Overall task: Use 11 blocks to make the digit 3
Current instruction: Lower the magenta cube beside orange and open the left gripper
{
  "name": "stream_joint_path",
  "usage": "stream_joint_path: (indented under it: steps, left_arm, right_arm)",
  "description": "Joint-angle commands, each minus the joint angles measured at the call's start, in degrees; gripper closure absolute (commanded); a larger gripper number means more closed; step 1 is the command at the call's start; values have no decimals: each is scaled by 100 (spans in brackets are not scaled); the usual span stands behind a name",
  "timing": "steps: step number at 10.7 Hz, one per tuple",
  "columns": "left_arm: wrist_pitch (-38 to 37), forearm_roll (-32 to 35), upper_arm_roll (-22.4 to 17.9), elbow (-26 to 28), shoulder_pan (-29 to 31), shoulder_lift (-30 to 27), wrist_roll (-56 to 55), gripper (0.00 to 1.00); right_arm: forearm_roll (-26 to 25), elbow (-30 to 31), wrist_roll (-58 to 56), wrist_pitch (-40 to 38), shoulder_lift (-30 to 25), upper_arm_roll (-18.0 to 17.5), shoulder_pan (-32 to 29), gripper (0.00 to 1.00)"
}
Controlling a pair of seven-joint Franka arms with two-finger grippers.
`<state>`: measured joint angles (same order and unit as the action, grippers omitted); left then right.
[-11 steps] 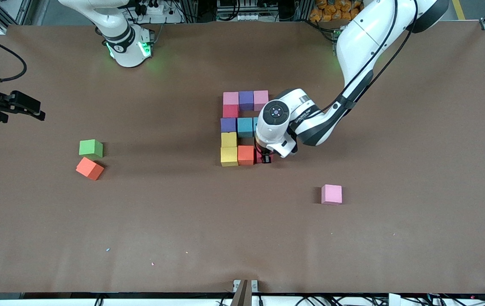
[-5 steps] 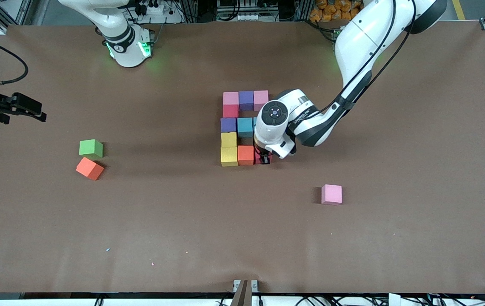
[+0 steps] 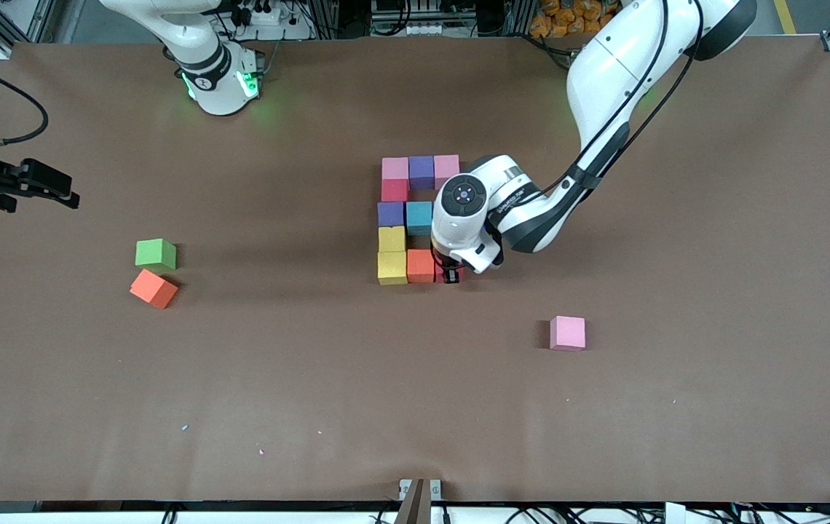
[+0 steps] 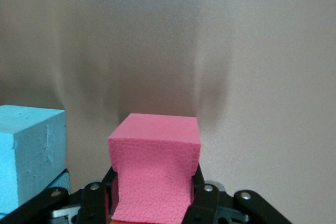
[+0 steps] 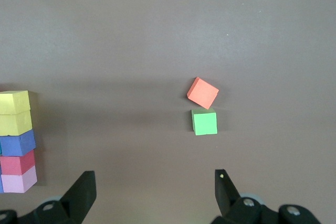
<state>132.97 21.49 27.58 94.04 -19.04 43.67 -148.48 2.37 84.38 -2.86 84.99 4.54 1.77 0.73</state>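
The blocks form a figure mid-table. It has a pink (image 3: pixel 394 169), purple (image 3: pixel 421 172), pink (image 3: pixel 446 169) bar and a spine of crimson (image 3: pixel 394 191), purple (image 3: pixel 390 214) and two yellow (image 3: pixel 392 252). A sky-blue block (image 3: pixel 419 217) and an orange block (image 3: pixel 421 266) branch off the spine. My left gripper (image 3: pixel 451 275) is shut on a crimson block (image 4: pixel 155 161), low beside the orange one. A sky-blue block (image 4: pixel 29 156) stands close by it. My right gripper (image 3: pixel 65 195) waits open (image 5: pixel 153 190) at the right arm's end of the table.
A green cube (image 3: pixel 156 253) and an orange-red cube (image 3: pixel 153 288) lie together toward the right arm's end. A loose pink cube (image 3: pixel 567 333) sits nearer the front camera than the figure, toward the left arm's end. The left arm's hand hides part of the middle bar.
My left gripper has slid the crimson block a little toward the orange block. The right gripper has barely shifted.
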Motion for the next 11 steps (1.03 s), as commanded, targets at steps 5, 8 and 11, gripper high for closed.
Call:
stream_joint_path:
  steps: [5, 8, 11]
  left_arm:
    - [-78, 162, -112, -246, -143, 151, 231, 0]
    - [-402, 172, -95, -254, -126, -139, 223, 0]
    - [-710, 58, 10, -237, -117, -595, 223, 0]
  right_arm:
    - [-17, -88, 58, -62, 29, -10, 15, 0]
    - [-17, -88, 58, -62, 38, -10, 15, 0]
    - [-17, -88, 58, -62, 64, -10, 15, 0]
